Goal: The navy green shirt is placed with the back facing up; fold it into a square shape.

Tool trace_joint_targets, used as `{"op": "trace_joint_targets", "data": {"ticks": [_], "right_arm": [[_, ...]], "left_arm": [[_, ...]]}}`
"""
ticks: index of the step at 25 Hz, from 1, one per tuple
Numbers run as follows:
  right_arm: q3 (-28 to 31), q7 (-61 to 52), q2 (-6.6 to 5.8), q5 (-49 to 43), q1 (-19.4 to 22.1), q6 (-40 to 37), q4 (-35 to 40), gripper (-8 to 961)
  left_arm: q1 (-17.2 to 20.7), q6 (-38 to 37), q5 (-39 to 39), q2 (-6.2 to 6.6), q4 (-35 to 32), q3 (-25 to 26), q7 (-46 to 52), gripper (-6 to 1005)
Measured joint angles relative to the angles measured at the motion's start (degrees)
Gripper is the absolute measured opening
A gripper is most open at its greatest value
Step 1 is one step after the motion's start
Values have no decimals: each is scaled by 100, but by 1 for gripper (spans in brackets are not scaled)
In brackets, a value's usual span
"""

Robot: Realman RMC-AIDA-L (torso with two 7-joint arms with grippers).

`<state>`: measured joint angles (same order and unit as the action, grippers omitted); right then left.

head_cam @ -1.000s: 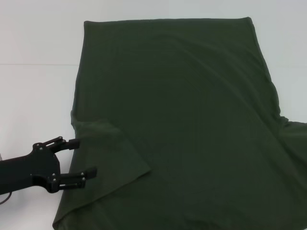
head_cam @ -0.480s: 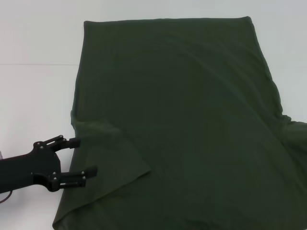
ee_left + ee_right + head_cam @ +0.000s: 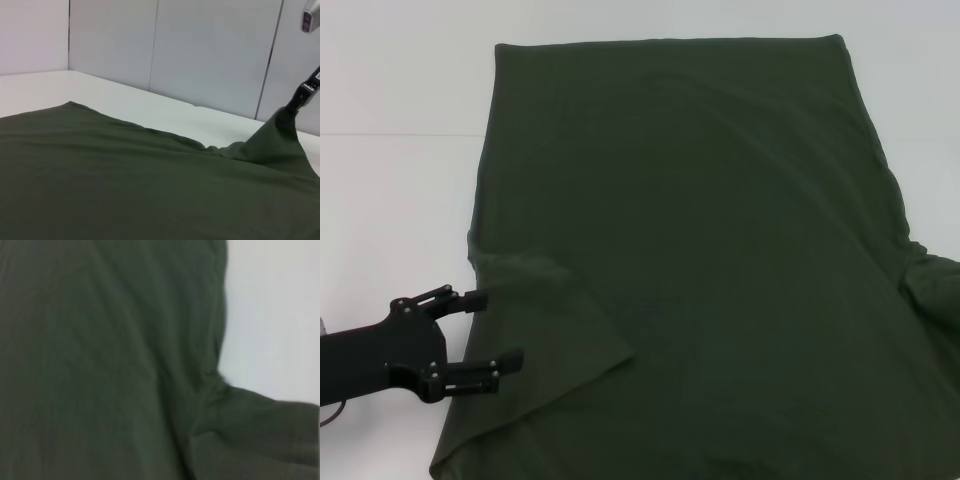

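The navy green shirt (image 3: pixel 700 250) lies spread over the white table, plain side up, and fills most of the head view. Its left sleeve (image 3: pixel 545 320) is folded inward onto the body. My left gripper (image 3: pixel 500 327) is open at the shirt's lower left edge, its fingers beside that sleeve and holding nothing. In the left wrist view the right sleeve (image 3: pixel 277 137) rises into a tent, pinched at its peak by my right gripper (image 3: pixel 295 106). The right wrist view shows shirt fabric (image 3: pixel 110 360) and the sleeve (image 3: pixel 255 430) close up.
White table (image 3: pixel 390 200) extends to the left of the shirt and behind it. A pale panelled wall (image 3: pixel 210 50) stands beyond the table's far edge. The shirt's lower part runs out of the head view.
The right sleeve at the right edge has bunched and lifted off the table. The left arm has stayed where it was, still open.
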<state>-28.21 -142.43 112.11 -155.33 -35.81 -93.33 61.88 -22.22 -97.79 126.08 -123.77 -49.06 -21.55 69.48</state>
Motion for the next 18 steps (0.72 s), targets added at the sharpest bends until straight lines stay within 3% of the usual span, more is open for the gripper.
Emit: {"op": "trace_joint_targets", "data": {"ticks": [5,10,18], "right_arm": [[-317,-13,111,21,-330,0,-176,27],[-884,-20,311,9,-645,34,-286,30],[-1334,-120,520,107,-861,-11,-299,35]], "left_arm": [[23,4,6,-1,7,2,-15,934],[35,2,10,-5,14,2,-7,934],[42,5,13,-7,20,-1,-2,934]]}}
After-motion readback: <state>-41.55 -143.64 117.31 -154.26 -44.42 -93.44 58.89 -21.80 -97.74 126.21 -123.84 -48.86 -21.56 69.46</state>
